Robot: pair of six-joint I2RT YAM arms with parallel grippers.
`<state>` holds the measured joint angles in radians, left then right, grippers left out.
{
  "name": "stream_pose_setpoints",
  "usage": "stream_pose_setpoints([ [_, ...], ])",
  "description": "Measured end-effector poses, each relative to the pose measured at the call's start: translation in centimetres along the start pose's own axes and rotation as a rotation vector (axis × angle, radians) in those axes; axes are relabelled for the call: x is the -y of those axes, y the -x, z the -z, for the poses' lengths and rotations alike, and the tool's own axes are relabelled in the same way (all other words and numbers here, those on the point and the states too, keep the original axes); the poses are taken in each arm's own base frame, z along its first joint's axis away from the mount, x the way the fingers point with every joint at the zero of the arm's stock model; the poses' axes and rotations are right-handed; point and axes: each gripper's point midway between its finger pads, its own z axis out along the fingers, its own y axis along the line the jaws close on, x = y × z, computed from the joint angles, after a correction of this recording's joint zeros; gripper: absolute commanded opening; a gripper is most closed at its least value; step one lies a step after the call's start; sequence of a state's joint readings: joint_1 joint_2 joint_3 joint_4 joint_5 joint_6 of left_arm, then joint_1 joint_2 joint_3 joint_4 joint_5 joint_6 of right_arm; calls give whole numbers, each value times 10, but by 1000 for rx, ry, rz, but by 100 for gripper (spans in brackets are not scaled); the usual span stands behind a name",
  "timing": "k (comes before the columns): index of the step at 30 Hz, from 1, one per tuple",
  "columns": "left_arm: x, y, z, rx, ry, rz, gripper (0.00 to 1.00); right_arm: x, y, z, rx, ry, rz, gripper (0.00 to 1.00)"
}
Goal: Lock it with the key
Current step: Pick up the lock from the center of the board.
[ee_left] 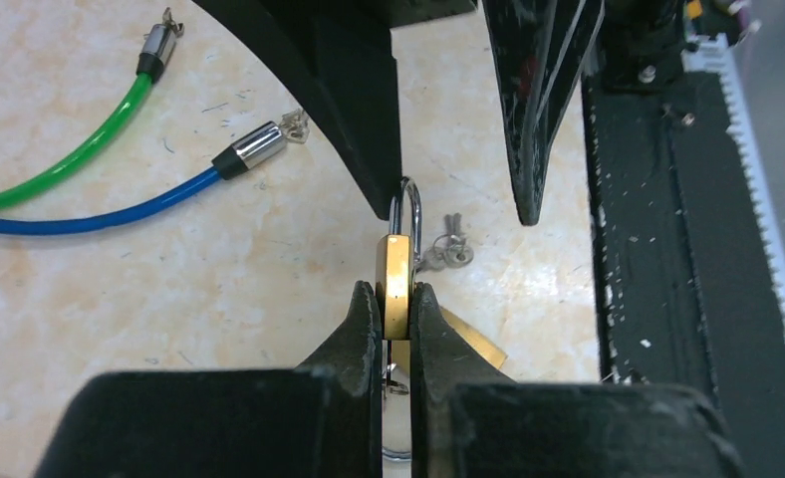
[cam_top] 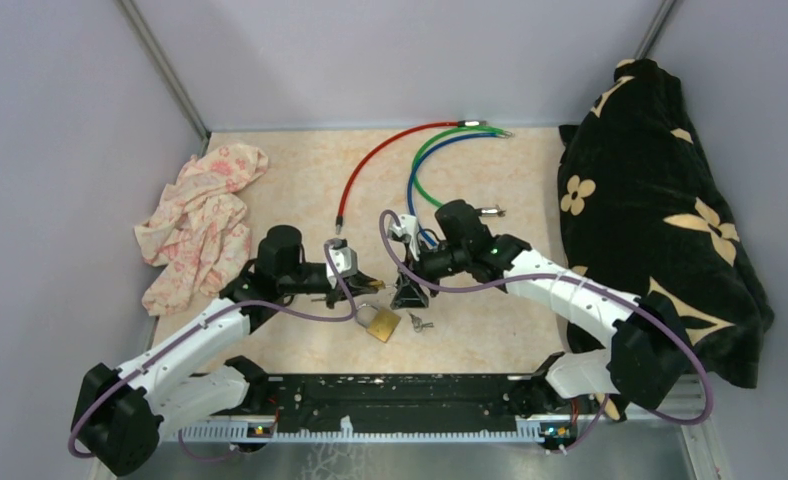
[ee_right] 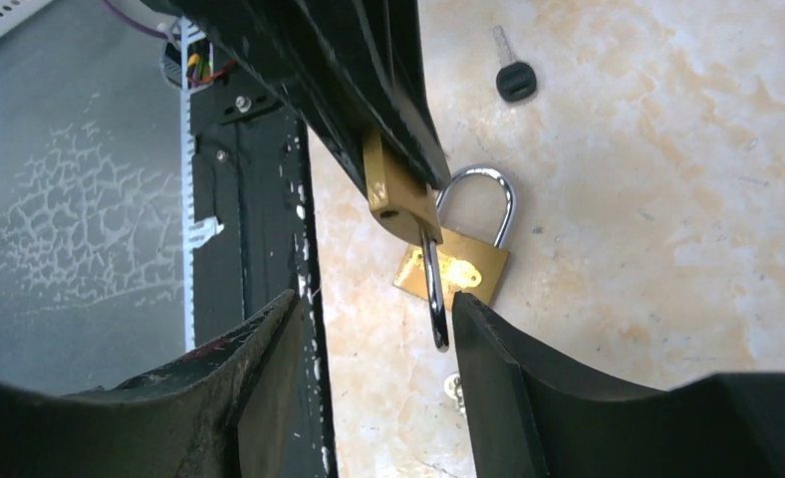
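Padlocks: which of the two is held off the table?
The padlock clamped in the left gripper; the other padlock lies flat on the table.

Two padlocks, raised padlock [ee_right: 400, 204] and flat padlock [ee_right: 455, 269]; three cables: red cable [cam_top: 380, 150], green cable [ee_left: 70, 165], blue cable [ee_left: 100, 216]; one black-headed key [ee_right: 515, 80]; silver keys [ee_left: 450, 249], number unclear; one pink cloth [cam_top: 200, 225], left; one black blanket [cam_top: 650, 200], right.

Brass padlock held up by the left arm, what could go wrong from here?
One: the left gripper pinches only one end of the small brass padlock, so a push could swivel or drop it. Two: the right gripper has its jaws open and empty around the steel shackle, while the small silver keys lie on the beige tabletop. It may nudge the lock without a key.
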<state>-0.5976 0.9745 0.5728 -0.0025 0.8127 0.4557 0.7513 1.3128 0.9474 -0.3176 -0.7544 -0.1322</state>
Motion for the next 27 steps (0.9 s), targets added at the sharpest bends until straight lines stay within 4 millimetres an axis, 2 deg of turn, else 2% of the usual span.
stream_pose_setpoints([
  [4,3,6,0,29,6,100,0,0,-20,-2,-21,2,-18,45],
  [6,4,9,0,41,6,126,0,1,-23,-4,-18,-1,-21,44],
  [10,5,11,0,51,2,150,0,3,-17,-6,12,-3,-11,51],
  [13,7,11,0,53,-3,158,0,4,-11,-7,34,-5,4,50],
  [14,7,11,0,53,-6,160,0,4,-10,-7,37,-6,7,47],
  [18,8,10,0,53,-10,163,0,5,-9,-7,38,-10,15,19],
  [20,9,10,0,54,-16,163,0,6,-10,-7,37,-11,15,1],
  [25,11,10,0,57,-26,160,0,5,-10,-7,36,-6,18,0],
  [26,12,10,0,58,-27,159,11,5,-10,-7,35,-6,17,0],
  [27,11,10,-1,59,-26,158,38,5,-10,-7,35,-6,16,0],
])
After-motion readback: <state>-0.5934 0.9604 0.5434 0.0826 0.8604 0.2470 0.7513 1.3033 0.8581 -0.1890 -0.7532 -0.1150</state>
